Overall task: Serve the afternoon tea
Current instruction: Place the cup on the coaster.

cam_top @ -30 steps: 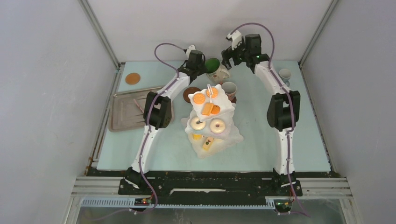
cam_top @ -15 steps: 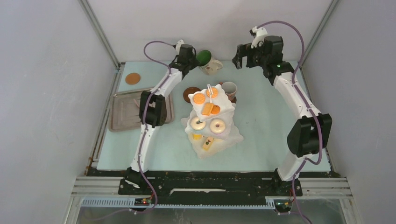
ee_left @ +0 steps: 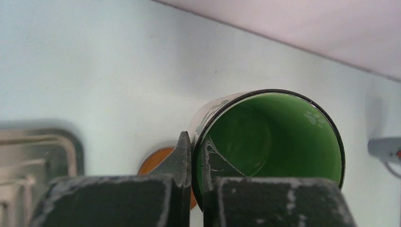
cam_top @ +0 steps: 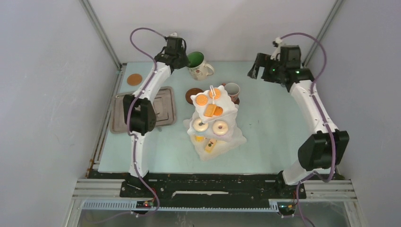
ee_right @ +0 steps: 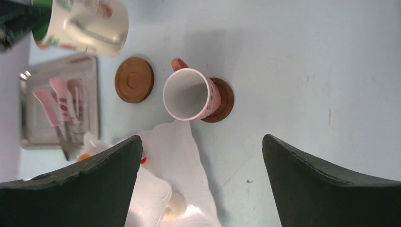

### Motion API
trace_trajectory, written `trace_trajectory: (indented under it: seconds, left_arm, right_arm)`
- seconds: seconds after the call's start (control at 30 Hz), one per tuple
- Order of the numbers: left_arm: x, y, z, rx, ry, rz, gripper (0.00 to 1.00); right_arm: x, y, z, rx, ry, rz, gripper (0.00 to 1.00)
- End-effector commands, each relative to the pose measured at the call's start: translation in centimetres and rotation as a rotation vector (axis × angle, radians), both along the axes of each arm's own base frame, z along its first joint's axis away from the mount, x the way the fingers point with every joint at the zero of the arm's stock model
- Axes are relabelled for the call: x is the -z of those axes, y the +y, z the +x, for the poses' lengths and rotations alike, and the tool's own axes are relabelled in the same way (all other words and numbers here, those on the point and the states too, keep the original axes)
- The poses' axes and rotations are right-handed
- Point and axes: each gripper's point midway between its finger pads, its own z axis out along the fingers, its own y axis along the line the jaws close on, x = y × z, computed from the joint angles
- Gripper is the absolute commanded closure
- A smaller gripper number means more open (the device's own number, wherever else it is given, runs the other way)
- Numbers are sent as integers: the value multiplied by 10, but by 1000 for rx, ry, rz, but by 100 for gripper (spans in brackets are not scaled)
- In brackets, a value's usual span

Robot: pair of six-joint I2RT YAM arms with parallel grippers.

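Note:
My left gripper (cam_top: 181, 56) (ee_left: 195, 142) is shut on the rim of the green-inside mug (cam_top: 197, 63) (ee_left: 269, 142), one finger inside and one outside, and holds it in the air at the back of the table. The mug also shows in the right wrist view (ee_right: 80, 26). My right gripper (cam_top: 258, 66) (ee_right: 201, 138) is open, empty and raised at the back right. The pink mug (cam_top: 231, 90) (ee_right: 187, 94) stands on a brown coaster (ee_right: 224, 101). A free coaster (cam_top: 192, 95) (ee_right: 135, 79) lies beside it. The white three-tier stand (cam_top: 213, 124) holds donuts, biscuits and cakes. The small pale mug is hidden.
A grey metal tray (cam_top: 120, 120) (ee_right: 90, 75) lies at the left, with pink tongs (ee_right: 56, 101) on it. Another brown coaster (cam_top: 134, 79) (ee_left: 156, 161) lies at the back left, below the held mug in the left wrist view. Walls enclose the table.
My left gripper has carried the green-inside mug up and to the left, away from the stand. My right gripper has swung right and away from the mug.

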Motion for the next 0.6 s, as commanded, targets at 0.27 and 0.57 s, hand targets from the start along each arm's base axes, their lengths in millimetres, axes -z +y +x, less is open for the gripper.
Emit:
trace_trajectory:
  seconds: [0.27,0.57]
  left_arm:
    - [-62,6,-46,88,-74,76,100]
    - [-21,4,-44,82,-4,158,100]
  right_arm:
    - [-33,-15,-75,66,103,105,0]
    - [-33,-18,-76,66,121,148,0]
